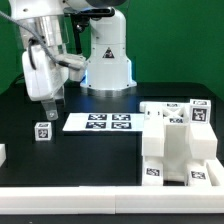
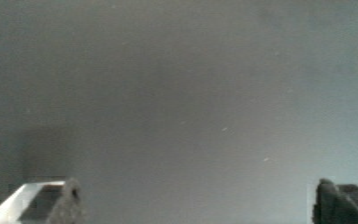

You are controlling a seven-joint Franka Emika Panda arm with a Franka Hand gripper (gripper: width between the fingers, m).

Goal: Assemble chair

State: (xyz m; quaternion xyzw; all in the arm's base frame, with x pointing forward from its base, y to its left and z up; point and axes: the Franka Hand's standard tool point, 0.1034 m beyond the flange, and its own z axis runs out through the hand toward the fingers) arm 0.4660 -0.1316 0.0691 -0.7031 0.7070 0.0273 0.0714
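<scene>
The chair parts (image 1: 176, 140) are glossy white blocks with black-and-white tags, joined into a chunky cluster on the black table at the exterior view's right. My gripper (image 1: 51, 108) hangs over the table at the exterior view's left, well apart from the chair parts, just above and behind a small tagged cube (image 1: 42, 131). In the wrist view the gripper (image 2: 197, 192) is open, its fingertips (image 2: 44, 196) wide apart with nothing between them. Only a blank grey surface shows there. No chair part is in the wrist view.
The marker board (image 1: 98, 122) lies flat in the middle of the table. The robot's white base (image 1: 106, 58) stands behind it. A white piece (image 1: 2, 154) shows at the left edge. A pale rail (image 1: 70, 198) runs along the front.
</scene>
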